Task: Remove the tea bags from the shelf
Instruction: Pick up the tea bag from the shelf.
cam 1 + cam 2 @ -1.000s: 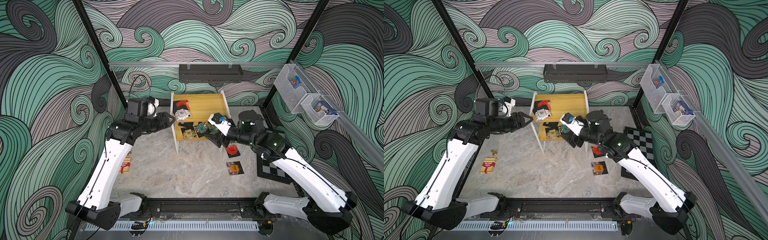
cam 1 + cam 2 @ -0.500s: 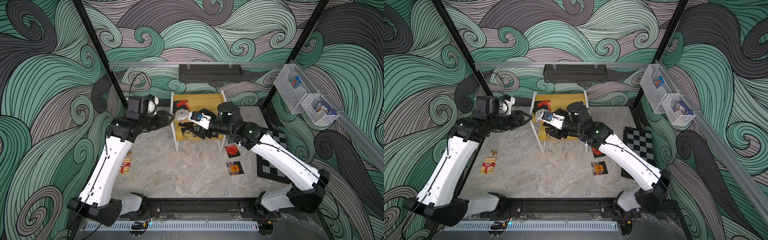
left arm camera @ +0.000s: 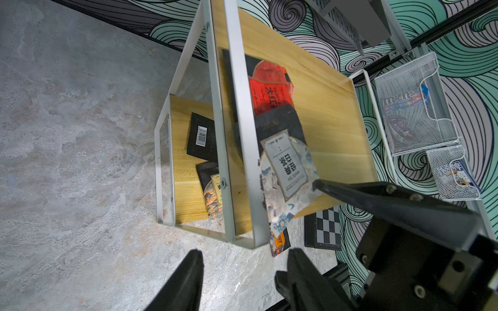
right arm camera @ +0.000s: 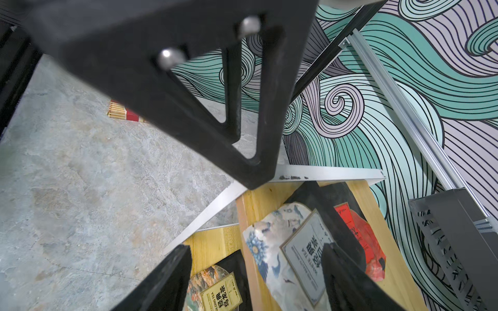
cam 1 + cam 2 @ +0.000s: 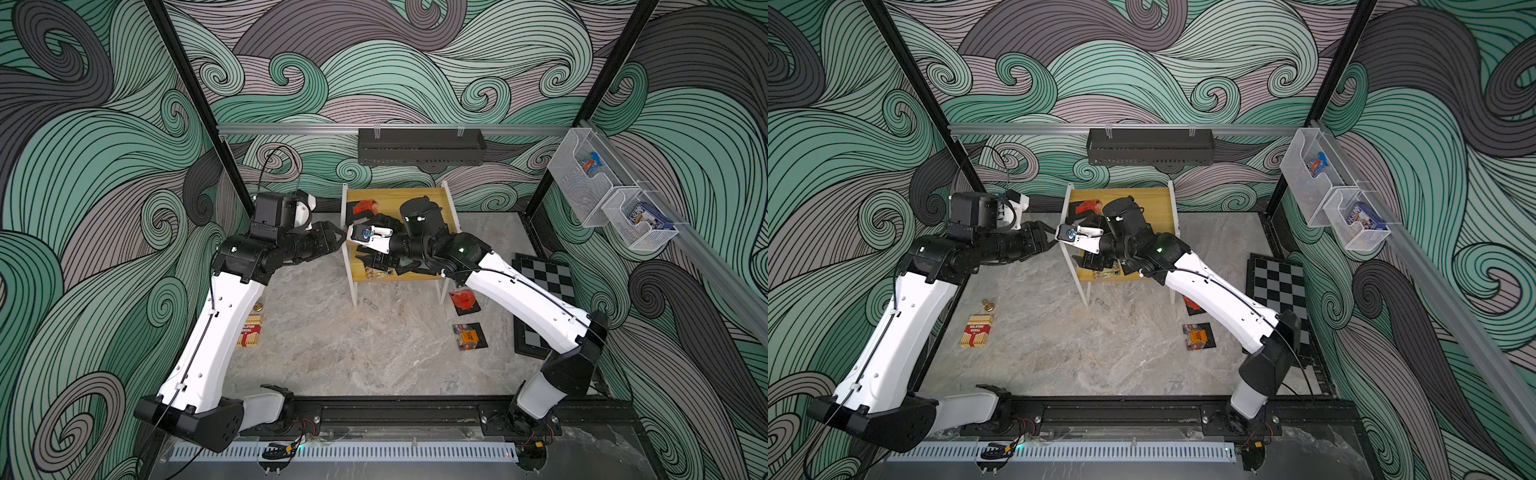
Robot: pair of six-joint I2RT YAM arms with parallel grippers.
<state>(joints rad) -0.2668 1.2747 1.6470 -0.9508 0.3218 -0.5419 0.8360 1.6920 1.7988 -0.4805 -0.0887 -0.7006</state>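
Grey marble tabletop point(image 5: 332, 353) bears shelf point(image 5: 390, 195) amid swirl-patterned walls point(image 5: 395, 62).

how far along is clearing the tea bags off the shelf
Done: a red-labelled square sachet and an orange-labelled sachet lie on the grey marble floor beside the yellow two-tier shelf. In hand: the open right gripper reaches over a silver-white sachet on the top board, not yet gripped. Left: a red sachet next to it and several sachets on the lower board.
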